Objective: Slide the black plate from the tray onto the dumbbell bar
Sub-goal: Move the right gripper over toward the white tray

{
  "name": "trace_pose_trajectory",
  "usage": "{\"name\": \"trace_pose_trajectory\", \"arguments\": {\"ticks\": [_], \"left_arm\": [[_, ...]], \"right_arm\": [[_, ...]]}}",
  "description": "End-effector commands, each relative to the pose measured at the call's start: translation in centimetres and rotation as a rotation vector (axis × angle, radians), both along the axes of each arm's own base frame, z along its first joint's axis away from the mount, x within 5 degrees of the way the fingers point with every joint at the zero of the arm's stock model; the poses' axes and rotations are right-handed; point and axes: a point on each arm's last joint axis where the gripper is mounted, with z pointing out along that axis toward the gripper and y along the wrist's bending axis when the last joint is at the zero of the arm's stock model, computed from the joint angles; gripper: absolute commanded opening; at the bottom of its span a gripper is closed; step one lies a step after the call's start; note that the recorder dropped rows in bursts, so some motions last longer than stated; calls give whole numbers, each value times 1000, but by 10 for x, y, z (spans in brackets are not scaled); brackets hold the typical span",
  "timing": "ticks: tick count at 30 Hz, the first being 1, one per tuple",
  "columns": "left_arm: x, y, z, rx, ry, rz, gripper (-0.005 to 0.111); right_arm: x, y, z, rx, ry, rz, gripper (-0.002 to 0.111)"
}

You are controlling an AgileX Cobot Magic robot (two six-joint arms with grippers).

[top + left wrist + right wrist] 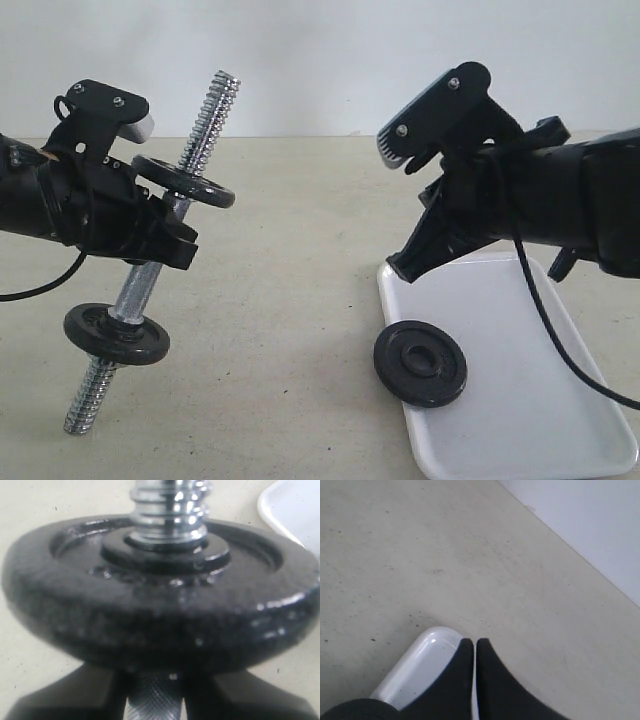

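Observation:
My left gripper [172, 238] is shut on the dumbbell bar [205, 125], which it holds tilted above the table. One black disc [183, 181] sits on the bar just above the fingers and another [117, 333] sits lower down. Up close, the upper disc [160, 595] fills the left wrist view, with the knurled bar [155, 702] between my fingers. The black plate [420, 363] lies flat across the left rim of the white tray [520, 400]. My right gripper [405, 268] hangs shut and empty over the tray's far left corner [427, 662]. No star nut shows.
Beige tabletop runs to a pale wall behind. A black cable [560, 340] hangs from the right arm across the tray. Bare table lies between the bar and the tray.

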Motion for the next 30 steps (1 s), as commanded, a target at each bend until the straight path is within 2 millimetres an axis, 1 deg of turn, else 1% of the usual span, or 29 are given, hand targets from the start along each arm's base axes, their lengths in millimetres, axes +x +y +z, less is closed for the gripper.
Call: {"name": "trace_pose_trajectory", "arguments": {"ticks": [1, 4, 9, 13, 17, 18, 19, 23, 24, 27, 29, 30], "left_arm": [[6, 1, 33, -70, -155, 71, 4], [6, 1, 33, -70, -152, 69, 4], [5, 1, 32, -70, -148, 67, 4], [5, 1, 32, -70, -146, 66, 4], [5, 1, 32, -70, -142, 63, 4], [5, 1, 32, -70, -142, 63, 4], [5, 1, 32, -70, -142, 63, 4], [5, 1, 32, -70, -142, 63, 4], [5, 1, 32, -70, -142, 63, 4], [5, 1, 32, -70, -142, 63, 4], [5, 1, 32, -70, -142, 63, 4], [5, 1, 32, -70, -142, 63, 4]], "right_arm": [[-4, 5, 0, 31, 11, 61, 0], [-3, 4, 0, -19, -8, 79, 0], [0, -6, 0, -65, -20, -29, 0], [3, -11, 0, -59, -17, -50, 0], [11, -20, 0, 44, 15, -56, 0], [15, -24, 0, 113, 36, -38, 0], [17, -26, 1, 147, 45, -30, 0], [22, -35, 3, 234, 64, -4, 0], [22, -34, 4, 275, 73, 41, 0], [21, -31, 6, 344, 91, 104, 0], [17, -24, 9, 396, 106, 175, 0], [14, -20, 11, 453, 132, 212, 0]]}}
